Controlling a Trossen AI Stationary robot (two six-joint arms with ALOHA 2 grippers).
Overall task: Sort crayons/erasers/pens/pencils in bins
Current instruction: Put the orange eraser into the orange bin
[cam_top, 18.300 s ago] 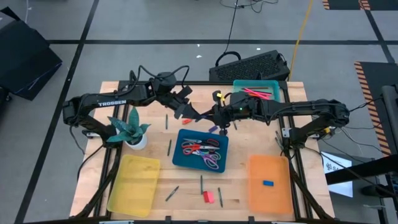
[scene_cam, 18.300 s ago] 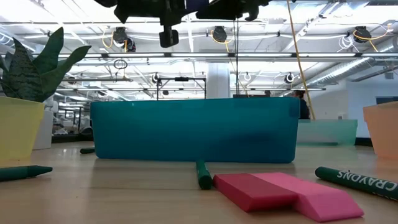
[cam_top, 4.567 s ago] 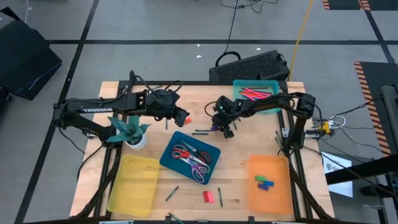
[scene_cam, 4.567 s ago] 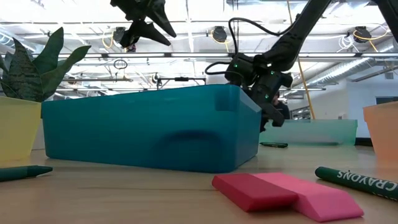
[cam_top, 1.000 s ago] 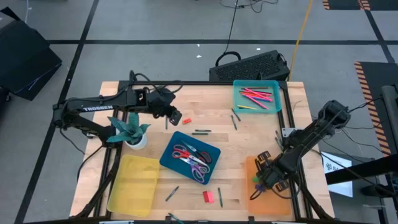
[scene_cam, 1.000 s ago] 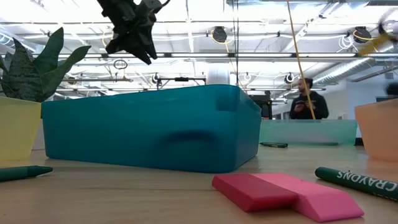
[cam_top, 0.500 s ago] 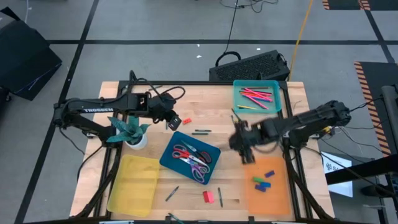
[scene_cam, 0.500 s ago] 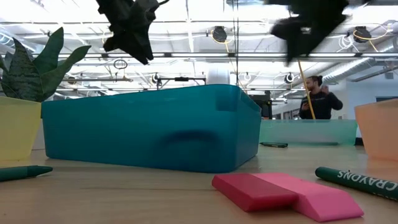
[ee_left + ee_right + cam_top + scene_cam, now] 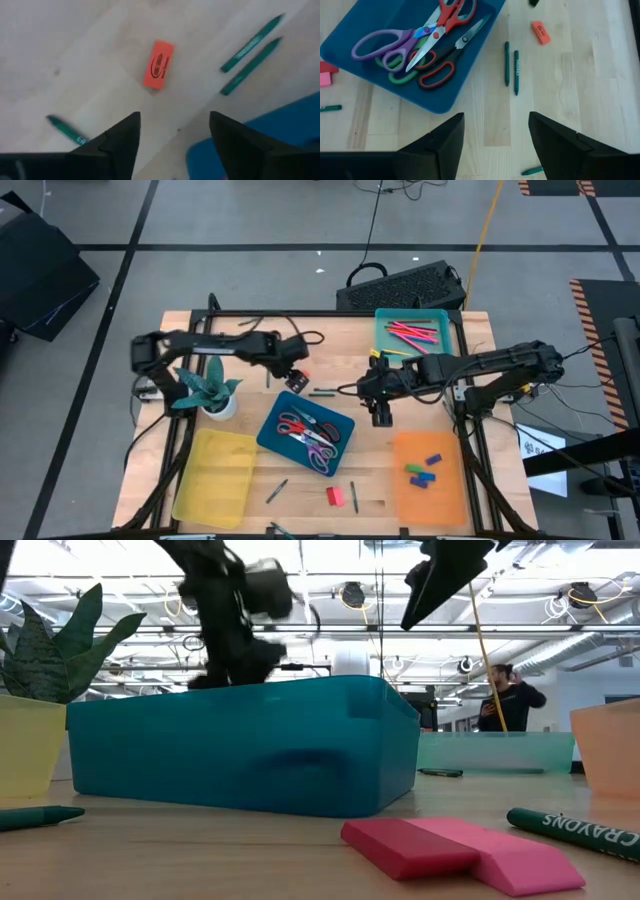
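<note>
My left gripper (image 9: pixel 175 120) (image 9: pixel 296 372) stands open, low over the table just beyond the dark blue bin (image 9: pixel 305 430), with an orange-red eraser (image 9: pixel 159 64) lying flat on the wood ahead of its fingertips. My right gripper (image 9: pixel 495 120) (image 9: pixel 380 414) hangs open and holds nothing, right of the blue bin, above bare wood. Two green crayons (image 9: pixel 511 67) lie side by side between the grippers. A red and a pink eraser (image 9: pixel 450 850) lie near the front edge. Blue and green erasers (image 9: pixel 424 470) lie in the orange bin (image 9: pixel 432 500).
The blue bin holds several scissors (image 9: pixel 420 45). The teal bin (image 9: pixel 412 333) at the far right holds red and pink sticks. A yellow bin (image 9: pixel 215 477) is at the near left, with a potted plant (image 9: pixel 212 392) behind it. Loose green crayons (image 9: pixel 580 830) lie near the front edge.
My right gripper has swung from over the orange bin toward the table's middle and far side, ending right of the blue bin. My left gripper has moved toward the table's right and down, ending close above the orange-red eraser.
</note>
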